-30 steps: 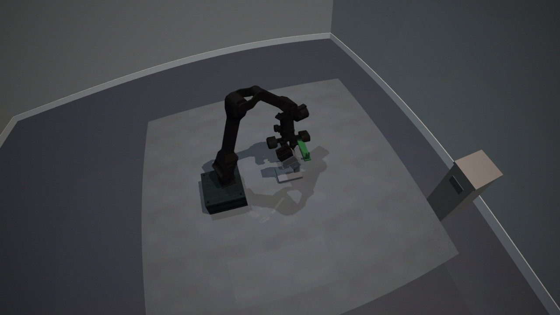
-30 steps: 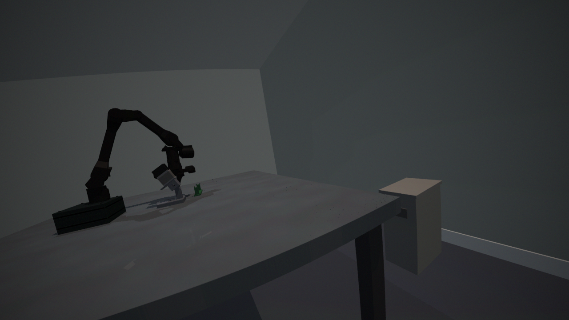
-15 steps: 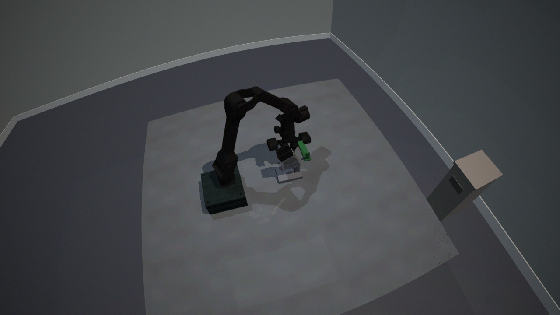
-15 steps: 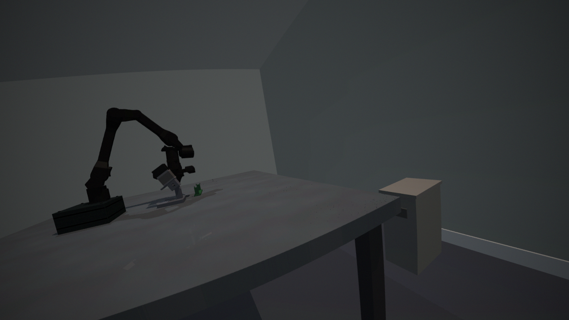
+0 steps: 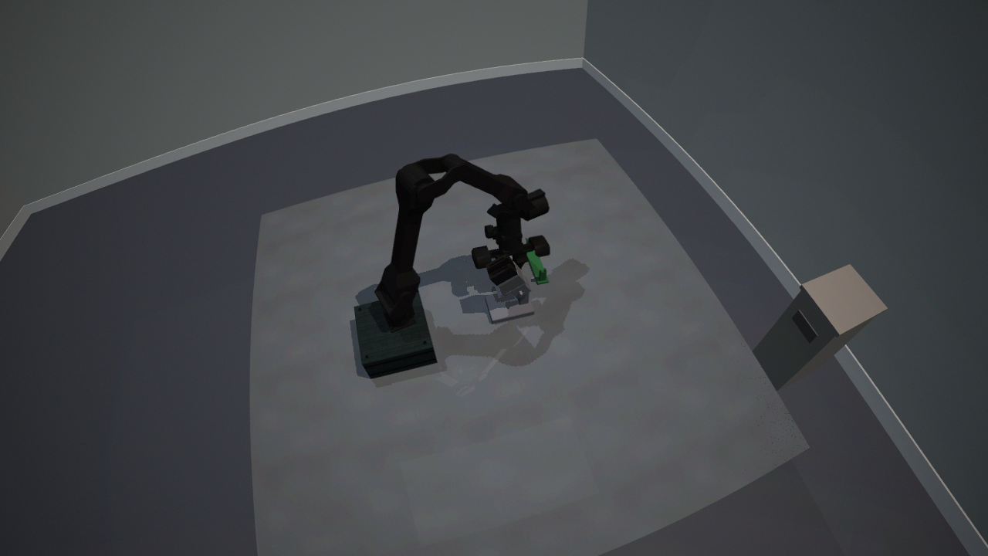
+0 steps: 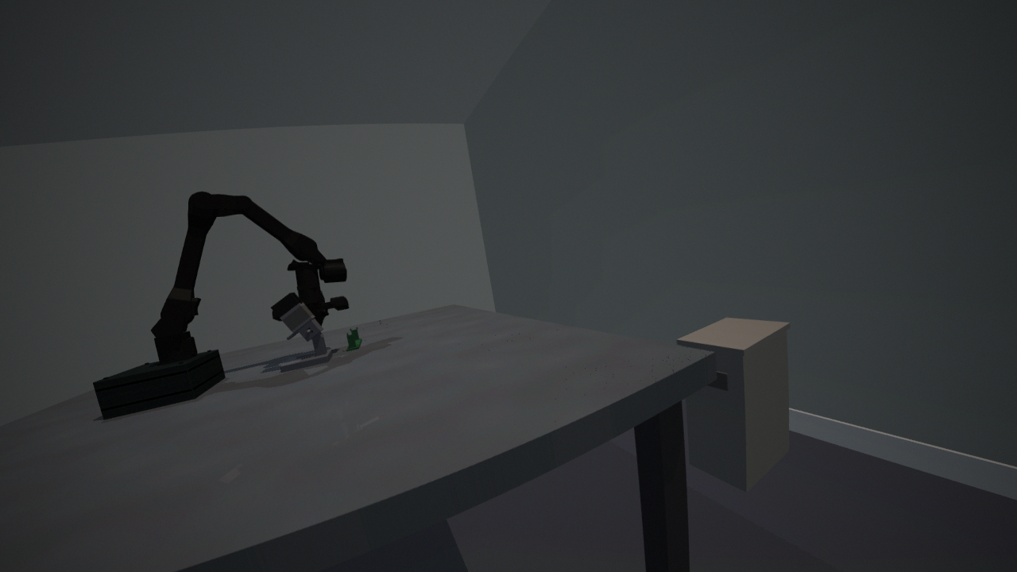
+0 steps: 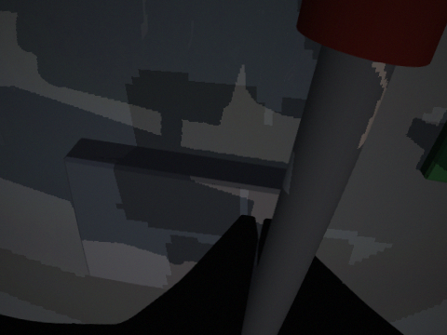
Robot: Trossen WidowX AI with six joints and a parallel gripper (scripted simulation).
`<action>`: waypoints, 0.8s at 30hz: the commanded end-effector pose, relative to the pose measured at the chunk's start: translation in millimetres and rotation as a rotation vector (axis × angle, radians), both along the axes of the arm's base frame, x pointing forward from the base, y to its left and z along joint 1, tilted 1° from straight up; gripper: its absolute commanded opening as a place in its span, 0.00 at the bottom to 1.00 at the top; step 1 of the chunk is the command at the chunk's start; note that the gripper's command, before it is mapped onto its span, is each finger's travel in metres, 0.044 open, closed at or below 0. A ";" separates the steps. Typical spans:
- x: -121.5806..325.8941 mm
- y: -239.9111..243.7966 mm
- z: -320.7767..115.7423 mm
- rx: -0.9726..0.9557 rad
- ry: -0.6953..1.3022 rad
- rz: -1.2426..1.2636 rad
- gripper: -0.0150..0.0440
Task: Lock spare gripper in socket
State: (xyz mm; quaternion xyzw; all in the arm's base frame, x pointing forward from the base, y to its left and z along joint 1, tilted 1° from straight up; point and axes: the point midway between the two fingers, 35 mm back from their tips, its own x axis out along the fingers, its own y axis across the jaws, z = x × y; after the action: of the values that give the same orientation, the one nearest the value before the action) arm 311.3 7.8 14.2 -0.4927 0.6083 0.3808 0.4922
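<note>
My gripper (image 5: 521, 265) (image 6: 321, 323) (image 7: 256, 231) points down, shut on the lock pin (image 7: 326, 140), a grey rod with a red head that slants across the wrist view. The mount's pale base plate (image 5: 509, 316) (image 6: 304, 363) (image 7: 102, 223) lies on the table below. Above it is the grey socket (image 6: 314, 334), tilted, with a small dark hole in its side. What looks like the spare gripper (image 5: 502, 268) (image 6: 297, 319), black and grey, sits tilted on the socket, close beside my fingers. The pin's far end is hidden; whether it touches the socket I cannot tell.
A green piece (image 5: 535, 264) (image 6: 353, 341) (image 7: 440, 172) with upright prongs stands on the table (image 5: 483, 449) (image 6: 427, 427) just beyond the mount. The arm's dark base box (image 5: 394, 338) (image 6: 156, 388) is left of the mount. A pale cabinet (image 5: 843, 300) (image 6: 764, 405) stands at the table's far right edge.
</note>
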 end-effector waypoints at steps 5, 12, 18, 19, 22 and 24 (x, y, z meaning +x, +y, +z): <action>-0.5 -2.2 -0.1 0.000 0.001 0.000 0.30; -0.5 -2.2 -0.1 0.000 0.001 0.000 0.59; -0.2 -0.8 1.7 0.000 0.001 0.000 0.59; 0.0 0.7 3.6 0.000 0.001 0.000 0.59; 0.7 5.4 9.9 0.001 0.002 0.002 0.59; 1.1 8.8 14.5 0.000 0.004 0.002 0.59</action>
State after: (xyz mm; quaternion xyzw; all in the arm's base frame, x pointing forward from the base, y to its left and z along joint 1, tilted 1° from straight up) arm 311.5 12.0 22.8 -0.4927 0.6089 0.3827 0.4899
